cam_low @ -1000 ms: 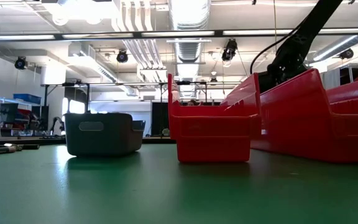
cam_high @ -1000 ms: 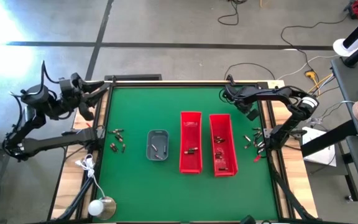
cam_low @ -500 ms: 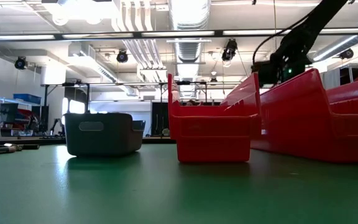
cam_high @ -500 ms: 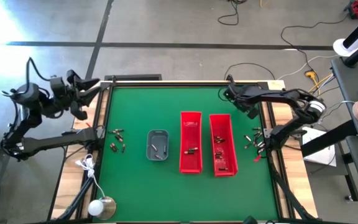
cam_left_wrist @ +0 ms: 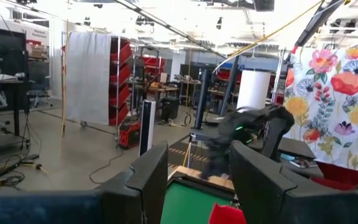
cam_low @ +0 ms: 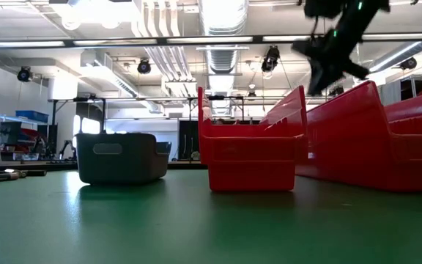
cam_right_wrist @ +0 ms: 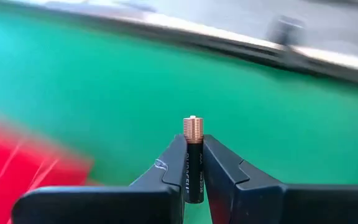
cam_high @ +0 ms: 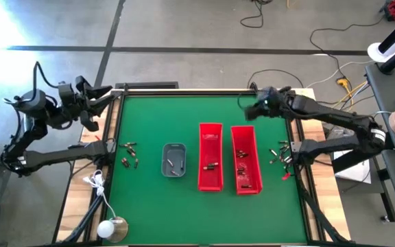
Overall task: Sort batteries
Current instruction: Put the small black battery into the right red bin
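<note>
My right gripper [cam_right_wrist: 192, 155] is shut on one small battery [cam_right_wrist: 192, 144], dark with a copper-coloured end. It hangs in the air over the table's far side [cam_high: 251, 108], beyond the two red bins [cam_high: 210, 156] [cam_high: 245, 159], and shows high up in the low view [cam_low: 327, 59]. Loose batteries lie on the green mat in a left cluster [cam_high: 129, 154] and a right cluster [cam_high: 280, 154]. More lie inside the bins and in the grey tray [cam_high: 174, 159]. My left gripper [cam_left_wrist: 197, 177] is open and waits off the table's far left corner [cam_high: 101, 99]. My right gripper pinches the battery by its dark body [cam_right_wrist: 193, 163] between the two fingers [cam_right_wrist: 174, 163]. The battery lies along the fingers, and its copper-coloured end [cam_right_wrist: 192, 127] sticks out past the fingertips. It is lifted clear above the green mat.
The green mat [cam_high: 156, 120] is bare along the far side and the near side. The bins and the grey tray stand in a row at mid-table. A white cable and a round object [cam_high: 112, 228] lie at the near left corner. Wooden borders [cam_high: 300, 103] frame the table.
My right arm has stretched out and its gripper has risen well above the bins at the far side of the table. My left arm has stayed almost where it was, off the table's corner.
</note>
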Controlling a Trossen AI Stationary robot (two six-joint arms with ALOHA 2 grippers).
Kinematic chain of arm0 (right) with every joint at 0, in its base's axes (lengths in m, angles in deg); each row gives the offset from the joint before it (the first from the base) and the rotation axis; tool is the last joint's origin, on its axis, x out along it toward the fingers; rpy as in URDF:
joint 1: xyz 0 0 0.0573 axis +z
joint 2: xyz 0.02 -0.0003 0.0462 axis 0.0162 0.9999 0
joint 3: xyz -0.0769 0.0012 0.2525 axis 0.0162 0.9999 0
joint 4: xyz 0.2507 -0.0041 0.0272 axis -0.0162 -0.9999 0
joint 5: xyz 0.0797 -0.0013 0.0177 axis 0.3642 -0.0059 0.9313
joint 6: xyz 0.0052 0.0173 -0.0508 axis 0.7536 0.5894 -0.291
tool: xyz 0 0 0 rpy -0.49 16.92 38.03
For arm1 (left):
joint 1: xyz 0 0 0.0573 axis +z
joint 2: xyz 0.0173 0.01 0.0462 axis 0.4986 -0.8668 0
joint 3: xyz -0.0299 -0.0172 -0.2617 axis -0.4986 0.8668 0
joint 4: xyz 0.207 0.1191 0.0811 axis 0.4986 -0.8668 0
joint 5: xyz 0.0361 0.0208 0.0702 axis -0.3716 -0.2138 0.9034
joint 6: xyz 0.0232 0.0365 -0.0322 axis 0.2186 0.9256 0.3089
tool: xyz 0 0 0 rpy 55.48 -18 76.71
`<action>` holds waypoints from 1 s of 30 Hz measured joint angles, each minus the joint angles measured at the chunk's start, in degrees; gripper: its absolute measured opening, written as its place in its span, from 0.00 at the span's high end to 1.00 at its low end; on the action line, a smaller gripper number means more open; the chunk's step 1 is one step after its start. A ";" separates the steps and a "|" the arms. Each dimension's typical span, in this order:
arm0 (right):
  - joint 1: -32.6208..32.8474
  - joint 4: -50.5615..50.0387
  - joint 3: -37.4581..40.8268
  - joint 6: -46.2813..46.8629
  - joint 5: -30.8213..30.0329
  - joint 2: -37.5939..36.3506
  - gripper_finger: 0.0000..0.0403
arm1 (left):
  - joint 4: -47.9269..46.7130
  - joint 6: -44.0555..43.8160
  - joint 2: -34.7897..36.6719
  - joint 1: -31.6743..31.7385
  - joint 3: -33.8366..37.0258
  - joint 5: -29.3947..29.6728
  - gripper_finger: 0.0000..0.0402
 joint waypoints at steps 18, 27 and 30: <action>23.21 -18.20 -13.05 -33.57 8.68 20.45 0.93 | 17.18 -6.83 -11.87 -0.17 0.02 0.20 0.62; 23.42 -9.72 -6.72 -37.90 9.20 26.26 0.93 | 28.56 -11.32 -12.13 -1.31 0.04 -9.13 0.62; 23.44 -7.82 -3.85 -37.74 9.19 26.62 0.93 | 28.63 -11.59 -11.74 -1.60 0.04 -9.13 0.62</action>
